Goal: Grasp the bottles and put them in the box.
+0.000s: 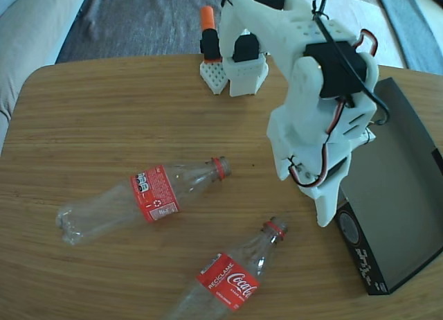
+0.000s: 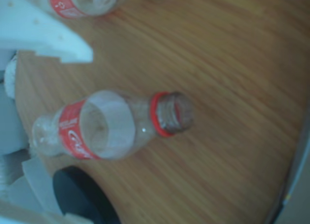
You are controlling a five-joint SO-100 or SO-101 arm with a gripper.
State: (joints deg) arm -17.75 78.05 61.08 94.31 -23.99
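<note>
Hovering with nothing between the fingers: in the wrist view one white finger (image 2: 51, 37) jutted in from 10 o'clock and the other sat at the lower left edge, a wide gap between them, so the gripper (image 2: 53, 132) read as released and empty. Directly under that gap lay the near bottle (image 2: 109, 124), on its side, open neck with red ring pointing to 3 o'clock, label toward 9 o'clock. The second bottle (image 2: 77, 1) was just clipped at the 11 o'clock edge of that view. In the fixed view the gripper tip (image 1: 325, 212) hung over the table (image 1: 104, 112), just beside the box (image 1: 394, 181), at 9 o'clock of its near corner; the box sat at the table's 3 o'clock edge, nothing visible inside it. One bottle (image 1: 232, 282) lay at 7 o'clock of the gripper, neck aimed up toward it; the other (image 1: 138, 199) lay further out at 9 o'clock, neck also toward the arm. Neither touched the box or each other. My read: first pick not yet made, approach step. Next move needs a descent with the fingers straddling the body or neck of the near bottle, across its long axis. Clear, round plastic may roll or slip, so centre before closing. The base mount (image 1: 232, 74) sat at 12 o'clock.
</note>
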